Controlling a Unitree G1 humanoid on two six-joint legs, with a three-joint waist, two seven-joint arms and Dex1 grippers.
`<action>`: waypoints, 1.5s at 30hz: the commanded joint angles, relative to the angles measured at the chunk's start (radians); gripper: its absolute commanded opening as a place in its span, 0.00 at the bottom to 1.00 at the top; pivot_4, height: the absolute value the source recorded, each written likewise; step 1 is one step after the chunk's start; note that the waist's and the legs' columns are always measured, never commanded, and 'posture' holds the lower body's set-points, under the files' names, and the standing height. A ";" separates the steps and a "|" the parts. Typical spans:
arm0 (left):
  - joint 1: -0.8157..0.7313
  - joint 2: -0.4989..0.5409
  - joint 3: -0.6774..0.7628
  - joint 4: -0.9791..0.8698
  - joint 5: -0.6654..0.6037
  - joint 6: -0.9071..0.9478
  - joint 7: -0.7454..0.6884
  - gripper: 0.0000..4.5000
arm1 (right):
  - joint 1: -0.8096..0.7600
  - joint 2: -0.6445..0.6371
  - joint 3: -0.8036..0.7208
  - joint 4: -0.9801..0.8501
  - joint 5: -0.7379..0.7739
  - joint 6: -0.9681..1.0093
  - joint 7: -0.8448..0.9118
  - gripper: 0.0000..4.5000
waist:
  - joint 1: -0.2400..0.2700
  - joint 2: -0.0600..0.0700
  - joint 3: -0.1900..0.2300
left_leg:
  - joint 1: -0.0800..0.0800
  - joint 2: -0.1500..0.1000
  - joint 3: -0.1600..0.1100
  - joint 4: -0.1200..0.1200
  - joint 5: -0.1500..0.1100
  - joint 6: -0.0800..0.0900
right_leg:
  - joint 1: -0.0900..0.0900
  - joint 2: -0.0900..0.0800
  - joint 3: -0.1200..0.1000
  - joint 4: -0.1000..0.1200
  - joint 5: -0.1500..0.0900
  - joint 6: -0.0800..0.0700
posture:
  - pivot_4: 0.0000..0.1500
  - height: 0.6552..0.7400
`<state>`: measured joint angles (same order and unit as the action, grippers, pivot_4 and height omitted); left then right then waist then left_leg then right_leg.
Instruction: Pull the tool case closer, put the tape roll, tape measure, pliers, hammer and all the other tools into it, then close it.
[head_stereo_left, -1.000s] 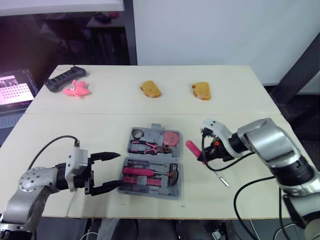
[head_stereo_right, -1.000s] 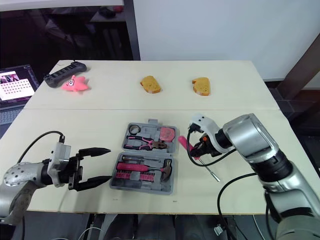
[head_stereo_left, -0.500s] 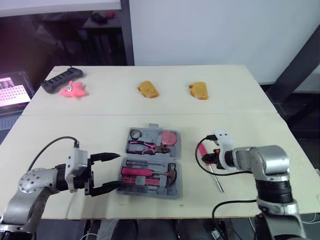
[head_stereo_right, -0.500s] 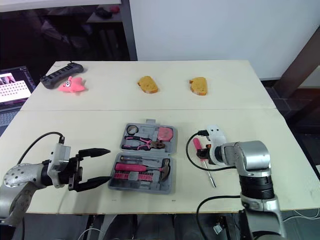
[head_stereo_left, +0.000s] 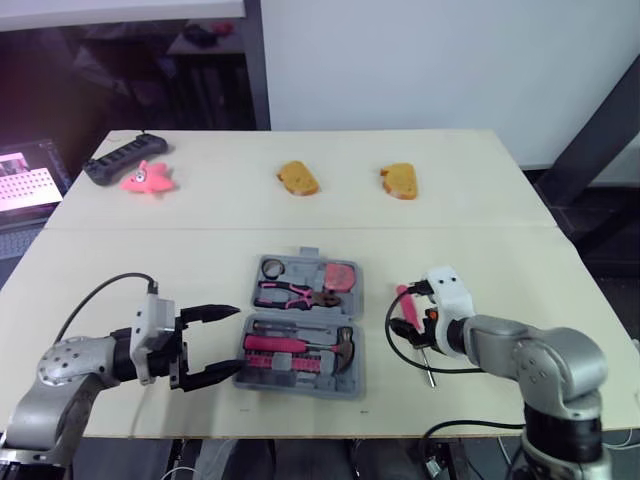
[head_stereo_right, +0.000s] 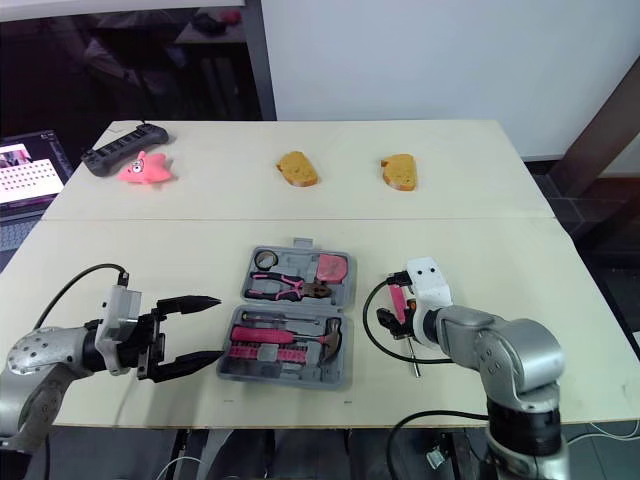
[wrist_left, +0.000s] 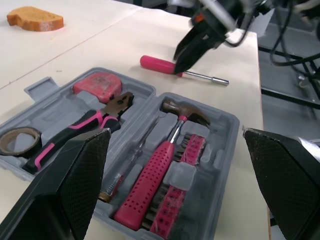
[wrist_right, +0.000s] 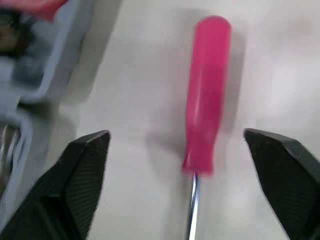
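Tool case (head_stereo_left: 302, 325) lies open mid-worktop (head_stereo_left: 480, 200); hammer (wrist_left: 150, 185), pliers (wrist_left: 95, 122) and tape roll (wrist_left: 20, 140) inside. Pink screwdriver (wrist_right: 206, 95) on worktop just right of case, between right gripper (wrist_right: 176, 134) fingers, spread wide; apparently no contact. Left gripper (head_stereo_left: 238, 341) fingers wide, just beside case's left edge

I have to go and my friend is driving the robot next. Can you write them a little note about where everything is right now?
Left gripper: open, holding nothing, beside the left end of the tool case.
Right gripper: open, fingers either side of the pink screwdriver, not gripping it.
Tool case: open, near the table's front edge.
Done: tape roll, pliers, tape measure and hammer lie in the case.
Left: grab the screwdriver from the table right of the case, put it in, then close the case.
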<state>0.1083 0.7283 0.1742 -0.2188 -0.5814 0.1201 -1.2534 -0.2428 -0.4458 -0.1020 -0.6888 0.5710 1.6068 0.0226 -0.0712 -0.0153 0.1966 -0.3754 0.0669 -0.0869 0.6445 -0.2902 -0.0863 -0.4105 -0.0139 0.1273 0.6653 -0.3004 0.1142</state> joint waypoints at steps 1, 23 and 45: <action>-0.005 -0.002 0.018 -0.011 -0.017 -0.009 -0.004 1.00 | 0.075 0.005 0.084 -0.160 -0.039 -0.059 -0.026 0.99 | -0.001 -0.001 0.000 | 0.001 0.000 0.000 0.000 0.000 0.000 | 0.000 0.000 0.000 0.000 0.000 0.000 | 1.00 1.00; -0.062 0.034 0.040 0.036 -0.032 -0.005 -0.089 1.00 | 0.396 0.237 0.131 0.187 -0.370 -0.815 -0.079 0.99 | 0.002 -0.002 -0.001 | 0.001 0.000 0.002 -0.001 0.000 0.000 | 0.000 0.000 0.002 -0.001 -0.002 -0.004 | 1.00 1.00; -0.067 0.028 0.053 0.045 -0.026 -0.029 -0.083 1.00 | 0.410 0.293 0.135 0.256 -0.386 -0.805 0.002 0.09 | 0.000 -0.007 -0.004 | 0.002 0.001 0.002 -0.001 0.000 0.000 | 0.001 0.001 0.002 -0.001 -0.002 -0.004 | 1.00 1.00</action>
<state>0.0440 0.7522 0.2028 -0.1619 -0.5993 0.1003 -1.3403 0.1408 -0.1553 -0.0098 -0.4441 0.1842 0.7791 -0.0006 -0.0712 -0.0219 0.1930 -0.3732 0.0674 -0.0852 0.6435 -0.2902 -0.0866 -0.4093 -0.0134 0.1292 0.6642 -0.3027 0.1101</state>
